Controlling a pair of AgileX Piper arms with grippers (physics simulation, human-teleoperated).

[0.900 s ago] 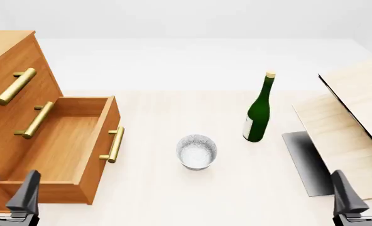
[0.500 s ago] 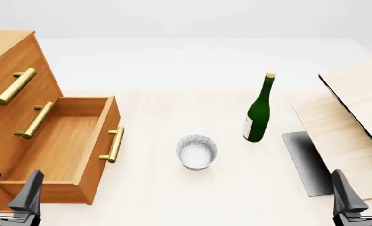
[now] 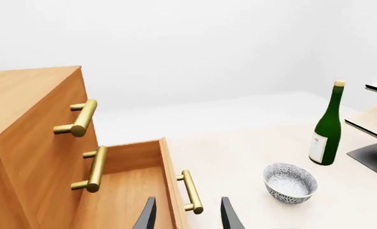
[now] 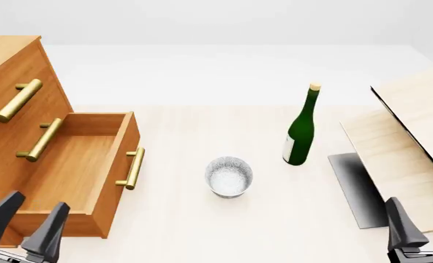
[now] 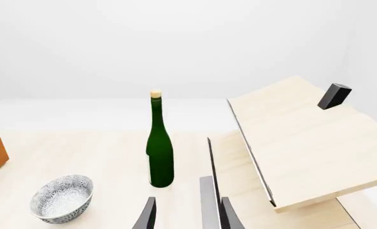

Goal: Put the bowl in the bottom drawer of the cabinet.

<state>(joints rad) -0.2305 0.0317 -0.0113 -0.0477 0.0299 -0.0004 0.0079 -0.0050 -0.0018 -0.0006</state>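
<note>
Resting place of bowl (image 4: pixel 229 176): upright on the bench (image 4: pixel 201 230), ahead and right of the left gripper (image 4: pixel 25 219), well apart.
Left gripper: fingers parted, empty, near the bottom drawer (image 4: pixel 78 170) front corner.
Bottom drawer: pulled out of the cabinet (image 4: pixel 12 82).
Right gripper (image 4: pixel 420 222): parted, empty; bowl ahead-left.

One bowl (image 4: pixel 229 176), one bottle (image 4: pixel 301 128), one cabinet (image 4: pixel 12 82), three drawers.
</note>
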